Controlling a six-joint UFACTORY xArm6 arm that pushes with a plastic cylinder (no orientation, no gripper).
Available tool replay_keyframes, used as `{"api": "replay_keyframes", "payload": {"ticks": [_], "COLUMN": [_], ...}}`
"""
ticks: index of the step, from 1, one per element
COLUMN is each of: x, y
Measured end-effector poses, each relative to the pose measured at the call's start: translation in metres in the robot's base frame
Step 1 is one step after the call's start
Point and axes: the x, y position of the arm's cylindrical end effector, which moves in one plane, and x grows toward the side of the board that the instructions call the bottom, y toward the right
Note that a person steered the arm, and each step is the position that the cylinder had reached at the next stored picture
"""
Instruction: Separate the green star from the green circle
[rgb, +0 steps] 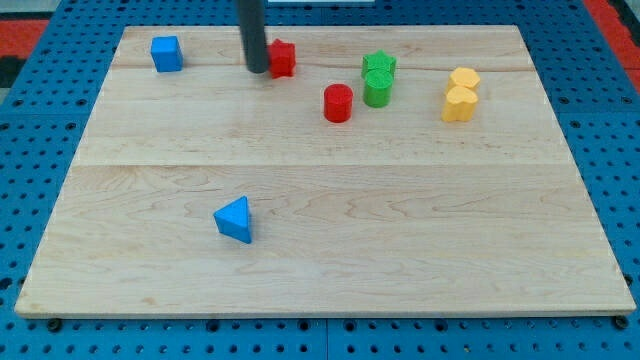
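The green star (379, 65) sits near the board's top, right of centre, touching the green circle (377, 89) just below it. My tip (258, 70) is far to their left, right beside the left side of a red star. A red circle (338, 103) stands just left of and slightly below the green circle.
A blue cube (166, 53) is at the top left. A blue triangle (235, 219) lies lower left of centre. Two yellow blocks (461, 94) touch each other at the right. The wooden board (320, 260) rests on a blue pegboard.
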Motion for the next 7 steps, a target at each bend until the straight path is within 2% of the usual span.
{"api": "replay_keyframes", "payload": {"ticks": [1,3,7], "x": [-0.011,0.012,0.020], "y": [0.024,-0.007,-0.008]}}
